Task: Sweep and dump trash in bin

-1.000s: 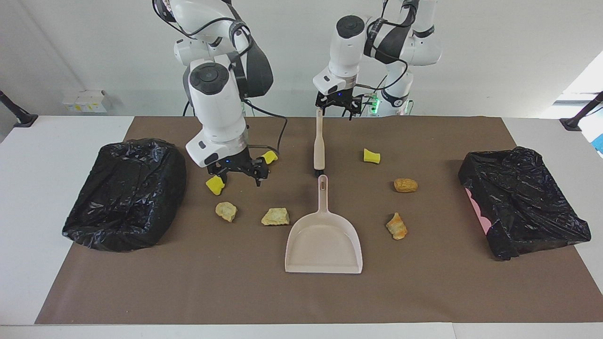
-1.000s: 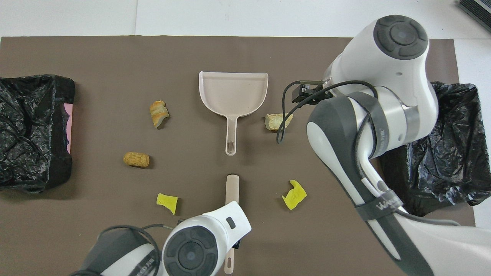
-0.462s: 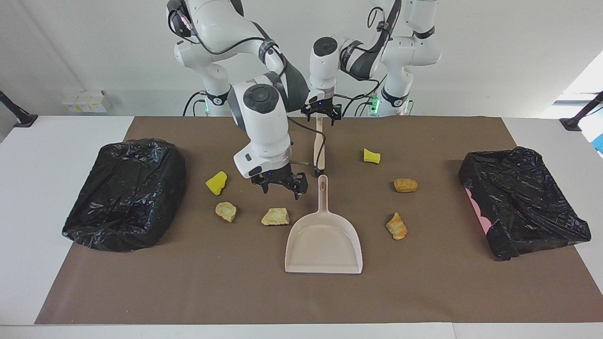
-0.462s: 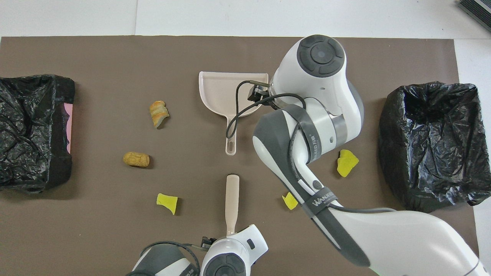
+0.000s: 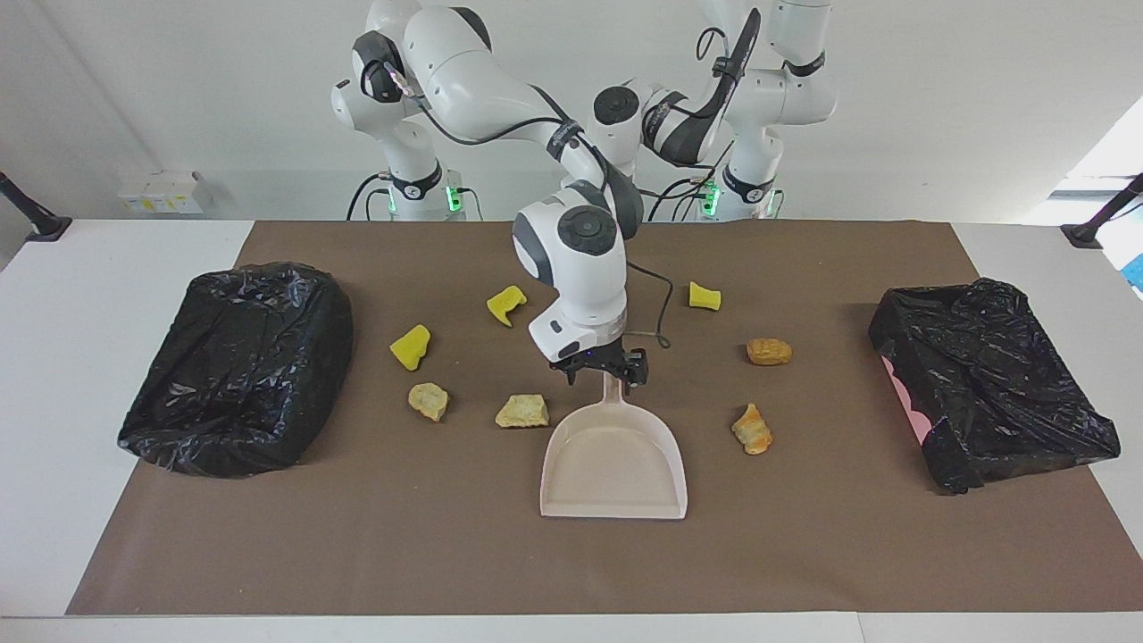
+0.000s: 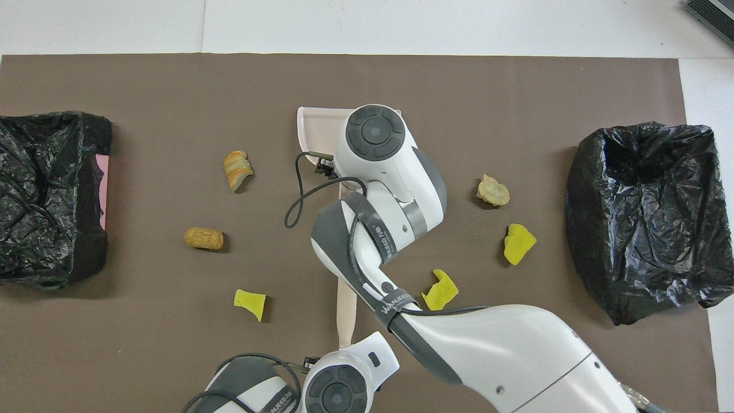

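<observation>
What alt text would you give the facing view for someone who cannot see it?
The right gripper hangs open astride the handle of a beige dustpan lying mid-table on a brown mat. Seven yellow and tan trash lumps lie scattered around it, with a black-bagged bin at each end of the table. That arm hides the left gripper.

Bright yellow foam chunks (image 5: pixel 410 346) and tan-to-orange rough stone-like lumps (image 5: pixel 769 351) lie on a plain brown paper mat (image 5: pixel 804 554) — beside a pale beige plastic dustpan (image 5: pixel 613 464) and glossy black bag-lined bins (image 5: pixel 237 366).
</observation>
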`<state>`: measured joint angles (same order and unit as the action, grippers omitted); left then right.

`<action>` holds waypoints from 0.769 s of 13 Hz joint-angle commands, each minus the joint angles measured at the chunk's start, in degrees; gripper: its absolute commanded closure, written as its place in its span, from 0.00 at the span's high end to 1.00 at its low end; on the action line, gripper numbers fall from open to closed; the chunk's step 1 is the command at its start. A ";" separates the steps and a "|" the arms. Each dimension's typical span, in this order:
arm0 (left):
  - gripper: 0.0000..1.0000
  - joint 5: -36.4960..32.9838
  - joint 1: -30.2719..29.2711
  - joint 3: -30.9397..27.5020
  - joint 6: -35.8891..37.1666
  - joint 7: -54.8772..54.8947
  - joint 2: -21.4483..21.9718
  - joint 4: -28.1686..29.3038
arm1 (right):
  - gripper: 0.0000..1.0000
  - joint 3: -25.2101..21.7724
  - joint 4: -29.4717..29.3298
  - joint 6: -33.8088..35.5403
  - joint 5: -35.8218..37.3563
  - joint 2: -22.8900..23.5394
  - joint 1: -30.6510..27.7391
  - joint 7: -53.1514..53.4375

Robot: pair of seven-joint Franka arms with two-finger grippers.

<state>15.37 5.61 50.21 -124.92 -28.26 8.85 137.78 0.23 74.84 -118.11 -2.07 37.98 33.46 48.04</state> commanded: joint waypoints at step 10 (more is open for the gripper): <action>0.00 0.28 -0.95 -10.11 20.30 -2.42 9.50 -2.43 | 0.47 0.12 1.53 1.56 1.19 -0.63 0.91 -1.19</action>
<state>15.34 4.89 43.29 -109.26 -30.38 12.81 135.01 0.04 75.22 -117.12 -1.58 38.19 34.73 48.09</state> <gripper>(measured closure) 0.731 0.348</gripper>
